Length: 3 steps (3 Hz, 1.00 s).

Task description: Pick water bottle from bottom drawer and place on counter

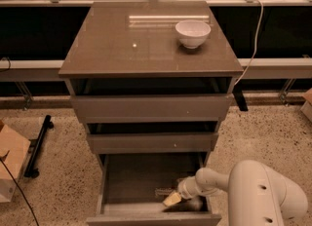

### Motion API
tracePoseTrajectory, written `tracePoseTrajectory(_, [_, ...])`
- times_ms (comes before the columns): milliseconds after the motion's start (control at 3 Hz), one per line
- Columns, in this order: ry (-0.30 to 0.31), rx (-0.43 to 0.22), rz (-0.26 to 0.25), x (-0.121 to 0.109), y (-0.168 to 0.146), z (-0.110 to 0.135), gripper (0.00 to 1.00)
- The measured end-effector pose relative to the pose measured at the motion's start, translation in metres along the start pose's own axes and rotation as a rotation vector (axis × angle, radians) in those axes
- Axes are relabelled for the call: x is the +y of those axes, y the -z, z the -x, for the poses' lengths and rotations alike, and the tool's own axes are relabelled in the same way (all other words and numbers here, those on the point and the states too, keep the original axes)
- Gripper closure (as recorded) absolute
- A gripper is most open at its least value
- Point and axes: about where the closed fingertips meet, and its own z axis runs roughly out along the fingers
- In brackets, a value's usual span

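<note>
At that moment the job was in its first half. The bottom drawer (pixel 127 180) stood pulled out, and I had the gripper (pixel 172 199) down inside it, low near the front right corner, with the arm (pixel 214 180) reaching in from the right. The bottle (pixel 163 192) lay on the drawer floor just beside the gripper's tip, on its left, close enough that I could not say whether they touched. I could not tell whether the gripper was spread or closed, nor whether it had any hold on the bottle, so I judged the pick as not yet made. The grasp, the lift out of the drawer and the set-down were all left to do.

The counter (pixel 131 49) had only a white bowl (pixel 193 33) on it, toward the back right, with plenty of bare top to its left.

The bottle itself showed poorly: a small, pale, see-through shape lying on its side, faintly ribbed, dim against the grey floor. I could not make out its label or cap.
</note>
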Motion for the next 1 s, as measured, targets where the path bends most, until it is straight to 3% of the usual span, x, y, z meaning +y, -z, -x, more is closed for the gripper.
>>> tracePoseTrajectory(1000, [-0.039, -0.009, 0.015, 0.013, -0.004, -0.011, 0.89])
